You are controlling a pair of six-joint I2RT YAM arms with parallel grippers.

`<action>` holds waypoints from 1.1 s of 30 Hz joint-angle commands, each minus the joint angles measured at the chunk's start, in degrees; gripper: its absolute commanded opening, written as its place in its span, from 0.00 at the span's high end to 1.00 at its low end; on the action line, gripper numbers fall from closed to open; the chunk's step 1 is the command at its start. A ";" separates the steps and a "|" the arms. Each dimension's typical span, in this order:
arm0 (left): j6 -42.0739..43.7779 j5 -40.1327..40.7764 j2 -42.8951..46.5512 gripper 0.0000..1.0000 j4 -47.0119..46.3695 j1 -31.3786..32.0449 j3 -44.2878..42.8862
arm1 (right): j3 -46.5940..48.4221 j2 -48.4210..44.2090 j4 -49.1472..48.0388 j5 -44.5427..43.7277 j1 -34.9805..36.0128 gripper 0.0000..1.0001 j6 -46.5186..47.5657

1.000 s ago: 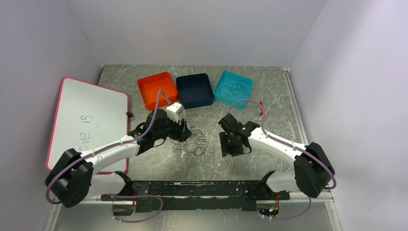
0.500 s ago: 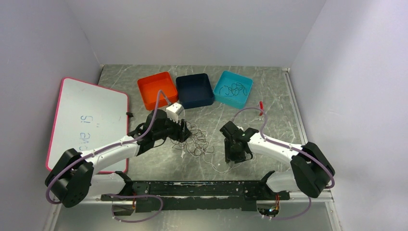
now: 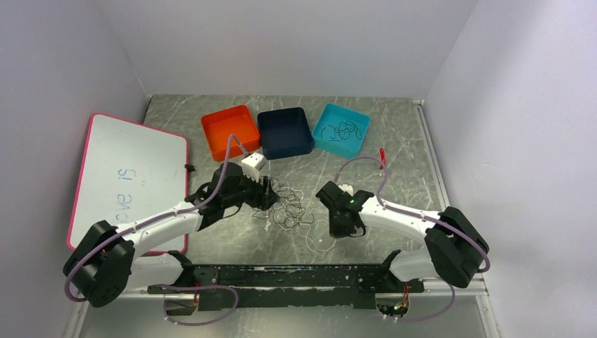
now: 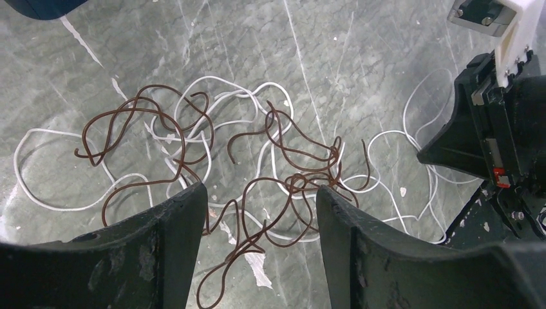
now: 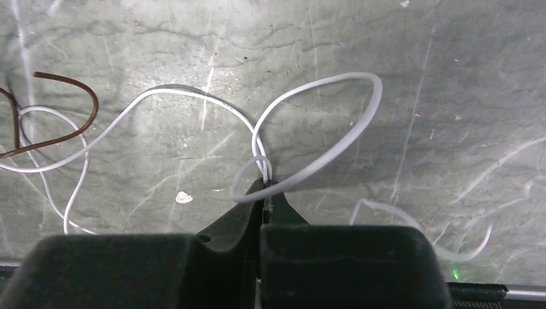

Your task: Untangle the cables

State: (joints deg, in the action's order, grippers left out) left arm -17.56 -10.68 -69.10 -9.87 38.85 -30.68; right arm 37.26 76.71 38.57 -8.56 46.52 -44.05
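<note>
The cables (image 3: 288, 205) lie as a tangle of brownish-red and white loops on the grey table, between my two arms. My left gripper (image 3: 271, 193) hangs open just over the tangle's left side. In the left wrist view its jaws (image 4: 259, 190) straddle loops of the brownish-red cable (image 4: 296, 183), with the white cable (image 4: 222, 79) underneath and nothing pinched. My right gripper (image 3: 337, 229) is low at the tangle's right edge. There its jaws (image 5: 266, 187) are shut on a loop of the white cable (image 5: 376, 96). An end bend of brownish-red cable (image 5: 90, 96) lies to the left.
Three bins stand at the back: orange (image 3: 229, 130), dark blue (image 3: 284, 132) and teal (image 3: 326, 124), the teal one holding black cables (image 3: 343, 129). A pink-framed whiteboard (image 3: 127, 176) lies at the left. A black rail (image 3: 281, 278) runs along the near edge.
My right gripper came down and left to the white cable's loop and shut on it. The left gripper has stayed open over the tangle, hardly moving.
</note>
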 commanded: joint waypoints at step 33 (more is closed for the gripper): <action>7.02 -14.86 -3.43 0.17 -16.31 -0.65 -14.88 | 41.91 -16.85 4.11 -7.14 0.57 1.00 33.37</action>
State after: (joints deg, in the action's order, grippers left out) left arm -10.37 -19.84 -70.89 -20.53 38.48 -42.28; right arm 75.92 59.53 41.52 -16.73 46.74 -14.06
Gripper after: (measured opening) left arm 0.836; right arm 0.010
